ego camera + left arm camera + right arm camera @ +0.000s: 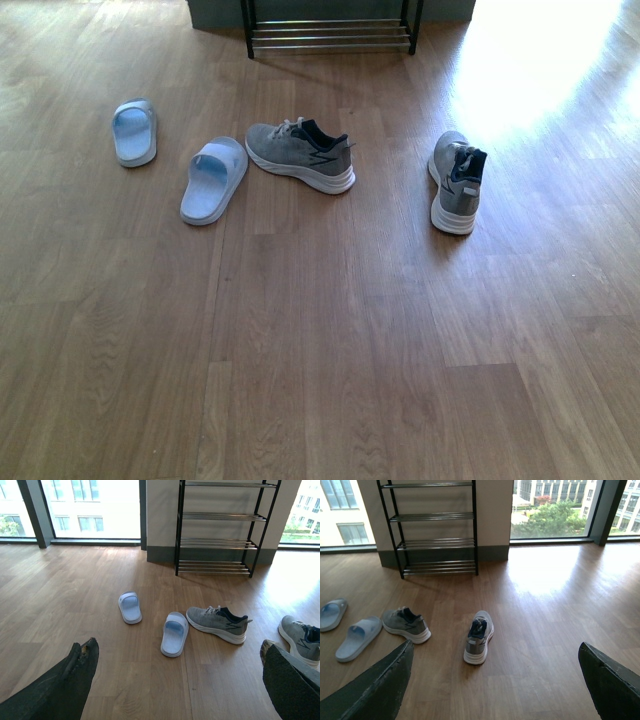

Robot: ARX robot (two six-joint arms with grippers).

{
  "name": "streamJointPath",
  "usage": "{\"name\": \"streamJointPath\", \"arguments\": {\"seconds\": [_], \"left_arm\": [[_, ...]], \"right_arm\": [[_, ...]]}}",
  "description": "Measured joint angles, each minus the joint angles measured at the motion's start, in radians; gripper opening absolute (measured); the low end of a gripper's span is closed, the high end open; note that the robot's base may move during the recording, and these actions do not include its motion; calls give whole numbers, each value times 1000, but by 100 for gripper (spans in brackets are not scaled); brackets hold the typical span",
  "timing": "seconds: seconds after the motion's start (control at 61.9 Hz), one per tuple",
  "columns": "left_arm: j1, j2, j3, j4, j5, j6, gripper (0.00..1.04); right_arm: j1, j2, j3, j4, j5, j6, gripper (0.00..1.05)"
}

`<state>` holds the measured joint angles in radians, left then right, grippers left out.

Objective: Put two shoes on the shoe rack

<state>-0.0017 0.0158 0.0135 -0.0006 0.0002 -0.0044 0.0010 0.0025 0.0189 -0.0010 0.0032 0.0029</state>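
Left hand (pixel 177 645) and right hand (pixel 495 646) — both spread wide, held aloft.

Broad charcoal rough-grained left fingers (pixel 60 690), frayed tan at the tips; equally dark, matte, wedge-shaped right fingers (pixel 375 690).

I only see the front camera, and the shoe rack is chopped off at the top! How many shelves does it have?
Observer: The wrist views show more of the shoe rack. Four shelves of shiny rods are in view, one above the other.
Operator: Wow, it's tall! And where are the robot's hands? I can't see any.
Observer: Each one shows only in its own wrist view. The left tool and the right tool are both open, holding nothing.
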Motion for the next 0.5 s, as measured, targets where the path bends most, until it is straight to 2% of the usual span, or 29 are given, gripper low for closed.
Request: {"name": "streamJointPath", "arguments": {"seconds": [0.501], "left_arm": [[0, 0, 0, 0, 0, 0, 95]], "right_arm": [[0, 0, 0, 0, 0, 0, 96]]}}
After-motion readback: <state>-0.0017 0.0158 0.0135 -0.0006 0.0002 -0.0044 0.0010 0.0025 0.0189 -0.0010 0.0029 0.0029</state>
